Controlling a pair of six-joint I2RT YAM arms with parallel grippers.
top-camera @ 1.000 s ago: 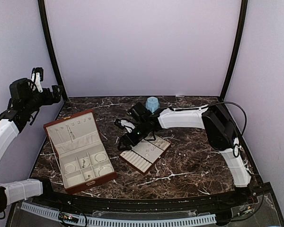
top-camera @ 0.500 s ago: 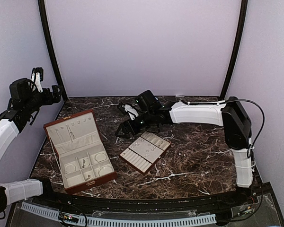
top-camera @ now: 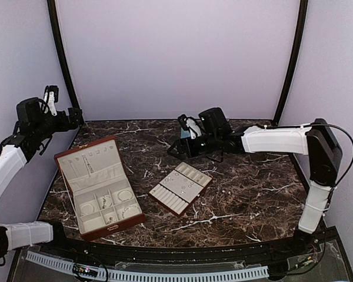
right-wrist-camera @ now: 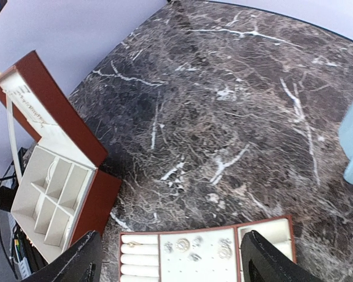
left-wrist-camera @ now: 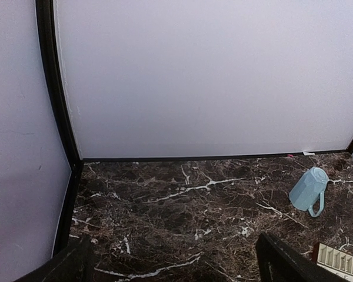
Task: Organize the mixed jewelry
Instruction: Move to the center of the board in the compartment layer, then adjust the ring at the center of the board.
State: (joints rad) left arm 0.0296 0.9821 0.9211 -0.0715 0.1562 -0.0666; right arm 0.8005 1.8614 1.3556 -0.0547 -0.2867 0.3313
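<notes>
A: Where does the left tool (left-wrist-camera: 175, 249) stand?

B: It is up at the left wall, well apart from everything on the bench (top-camera: 247, 200). Its wrist camera shows the two fingers (left-wrist-camera: 282, 261) spread wide with only dark marble between them. It holds nothing.

A: And the right tool (right-wrist-camera: 170, 238)?

B: The right arm reaches across the back of the bench. The tool hangs over the marble beyond the cream slotted tray (top-camera: 165, 197), close by the light blue mug (left-wrist-camera: 309, 189). Its jaws are spread wide too, with nothing gripped.

A: Where is the jewelry (right-wrist-camera: 191, 248)?

B: Part of it lies in the tray. A handful of small silver rings or studs sit on the flat middle panel. In the right wrist view, one thin piece (right-wrist-camera: 135, 242) is tucked into a roll slot at the tray's left end. A couple of small pieces lie loose on the marble right of the tray, and the rest is in the open reddish-brown box (top-camera: 112, 227) at the left of the bench. A bracelet hoop (top-camera: 125, 195) fills one compartment of the cream base, and a smaller ring (top-camera: 87, 208) sits in another. Thin chains (top-camera: 89, 164) hang against the lining of the raised lid.

A: Do box and tray touch?

B: No, they lie apart with bare marble between them. The tray sits askew to the bench edge.
</notes>
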